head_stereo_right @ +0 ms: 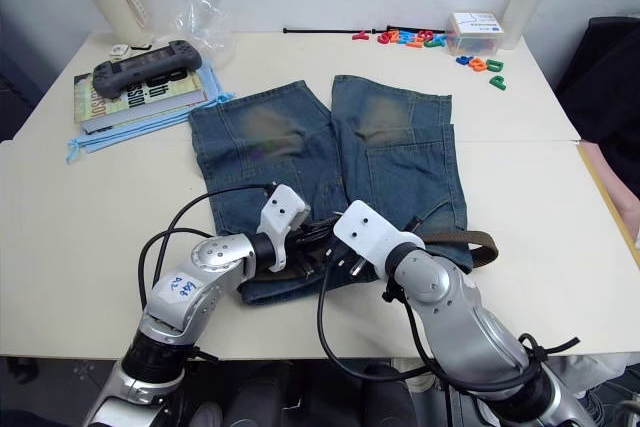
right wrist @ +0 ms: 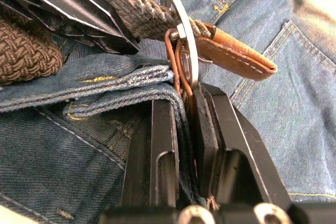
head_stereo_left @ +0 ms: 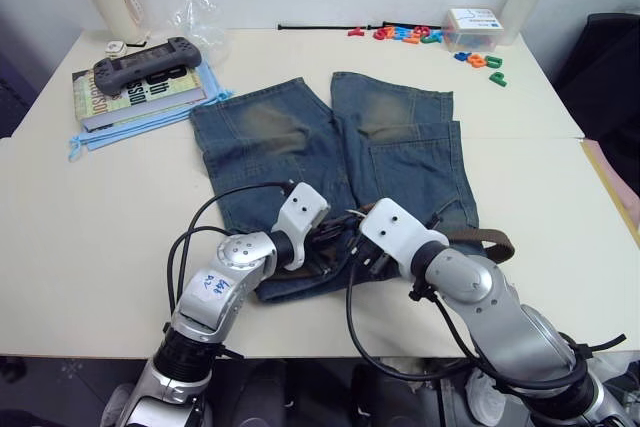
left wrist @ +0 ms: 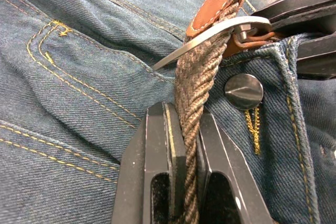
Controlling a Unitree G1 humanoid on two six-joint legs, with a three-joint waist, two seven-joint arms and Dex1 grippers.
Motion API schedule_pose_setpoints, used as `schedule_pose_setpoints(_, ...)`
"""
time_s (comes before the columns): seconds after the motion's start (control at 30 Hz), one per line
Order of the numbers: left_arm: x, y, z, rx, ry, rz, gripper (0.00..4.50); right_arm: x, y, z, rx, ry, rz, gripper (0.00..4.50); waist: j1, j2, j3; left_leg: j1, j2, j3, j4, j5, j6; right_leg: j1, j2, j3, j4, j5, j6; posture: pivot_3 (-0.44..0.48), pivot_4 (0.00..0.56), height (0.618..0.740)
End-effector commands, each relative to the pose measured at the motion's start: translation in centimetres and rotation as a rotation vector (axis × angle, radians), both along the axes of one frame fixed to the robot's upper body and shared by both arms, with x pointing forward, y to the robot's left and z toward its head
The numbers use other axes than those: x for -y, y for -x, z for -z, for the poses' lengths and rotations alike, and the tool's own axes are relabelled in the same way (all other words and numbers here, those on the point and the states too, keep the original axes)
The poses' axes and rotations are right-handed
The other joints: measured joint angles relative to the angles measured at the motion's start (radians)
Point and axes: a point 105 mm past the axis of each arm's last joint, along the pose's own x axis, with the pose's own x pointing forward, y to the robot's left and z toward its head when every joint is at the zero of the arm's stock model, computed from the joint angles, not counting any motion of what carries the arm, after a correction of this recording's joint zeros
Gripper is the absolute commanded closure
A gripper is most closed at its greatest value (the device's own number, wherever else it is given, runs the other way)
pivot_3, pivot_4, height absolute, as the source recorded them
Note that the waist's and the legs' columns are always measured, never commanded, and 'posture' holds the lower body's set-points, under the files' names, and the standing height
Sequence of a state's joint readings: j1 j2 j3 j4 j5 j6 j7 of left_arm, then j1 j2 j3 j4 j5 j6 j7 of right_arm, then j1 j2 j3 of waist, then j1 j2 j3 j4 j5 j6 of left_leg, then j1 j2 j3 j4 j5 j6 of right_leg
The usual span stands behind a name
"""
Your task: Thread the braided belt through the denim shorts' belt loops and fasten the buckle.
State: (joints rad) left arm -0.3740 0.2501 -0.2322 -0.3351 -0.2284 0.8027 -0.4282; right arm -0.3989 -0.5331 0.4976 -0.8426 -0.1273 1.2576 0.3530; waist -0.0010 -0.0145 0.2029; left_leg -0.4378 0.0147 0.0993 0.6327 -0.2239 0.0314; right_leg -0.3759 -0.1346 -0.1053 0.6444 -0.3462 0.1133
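The left gripper (left wrist: 185,145) is clamped on the braided belt (left wrist: 197,82) just short of the buckle (left wrist: 220,32), which the right gripper (right wrist: 184,114) pinches with waistband cloth, over the denim shorts (head_stereo_left: 330,147).

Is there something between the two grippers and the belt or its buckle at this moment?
Nothing visible. The left gripper is shut directly on the braided belt, and the right gripper pinches at the buckle together with a fold of the denim shorts at the waistband. The belt already passes through the buckle frame.
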Motion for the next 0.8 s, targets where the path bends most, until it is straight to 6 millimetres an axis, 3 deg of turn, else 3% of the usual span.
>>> schedule_pose_setpoints(0.03,1.4,0.9,-2.7,0.100,0.091,0.075,4.50,-1.4,1.4,0.3,-0.043,-0.023,-0.093,3.15,0.000,0.000,0.000,0.000,0.000,0.000,0.000,0.000,0.000,0.000,0.000,0.000,0.000,0.000,0.000,0.000,0.150,0.706)
schedule_pose_setpoints(0.17,1.5,0.9,-2.6,0.098,0.091,0.078,4.50,-0.8,1.7,-0.8,-0.057,-0.084,-0.086,1.34,-0.001,0.000,0.000,0.000,0.000,0.000,0.000,0.000,0.000,0.000,0.000,0.000,0.000,0.000,0.000,0.000,0.150,0.706)
schedule_pose_setpoints(0.2,1.5,0.9,-2.6,0.098,0.091,0.078,4.50,-0.4,1.7,-1.3,-0.056,-0.098,-0.083,1.21,-0.002,0.000,0.000,0.000,0.000,0.000,0.000,0.000,0.000,0.000,0.000,0.000,0.000,0.000,0.000,0.000,0.150,0.706)
schedule_pose_setpoints(0.27,1.5,0.9,-2.6,0.098,0.090,0.078,4.50,0.4,1.8,-2.1,-0.056,-0.117,-0.078,0.36,-0.001,0.000,0.000,0.000,0.000,0.000,0.000,0.000,0.000,0.000,0.000,0.000,0.000,0.000,0.000,0.000,0.150,0.706)
schedule_pose_setpoints(0.43,1.4,0.9,-2.4,0.094,0.086,0.082,4.50,2.2,2.6,-4.0,-0.087,-0.155,-0.114,0.36,-0.001,0.000,0.000,0.000,0.000,0.000,0.000,0.000,0.000,0.000,0.000,0.000,0.000,0.000,0.000,0.000,0.150,0.706)
schedule_pose_setpoints(0.57,1.5,1.0,-2.3,0.093,0.083,0.087,4.50,3.4,2.2,-7.1,-0.082,-0.234,-0.144,0.36,0.000,0.000,0.000,0.000,0.000,-0.001,0.001,0.000,0.001,0.001,0.000,0.000,0.000,0.000,0.000,0.000,0.150,0.706)
schedule_pose_setpoints(0.7,1.5,1.0,-2.2,0.092,0.078,0.090,4.50,3.1,2.1,-8.9,-0.016,-0.245,-0.203,0.36,-0.002,0.000,0.000,0.000,0.000,0.000,0.001,0.000,0.001,0.001,0.000,0.000,0.001,0.000,0.000,0.000,0.150,0.706)
schedule_pose_setpoints(0.8,1.4,1.0,-2.2,0.092,0.073,0.091,4.50,2.8,1.4,-9.4,0.120,-0.079,-0.241,0.36,0.000,-0.001,0.000,0.000,0.000,-0.001,0.001,0.000,0.001,0.001,0.000,0.000,0.001,0.000,0.000,0.000,0.150,0.706)
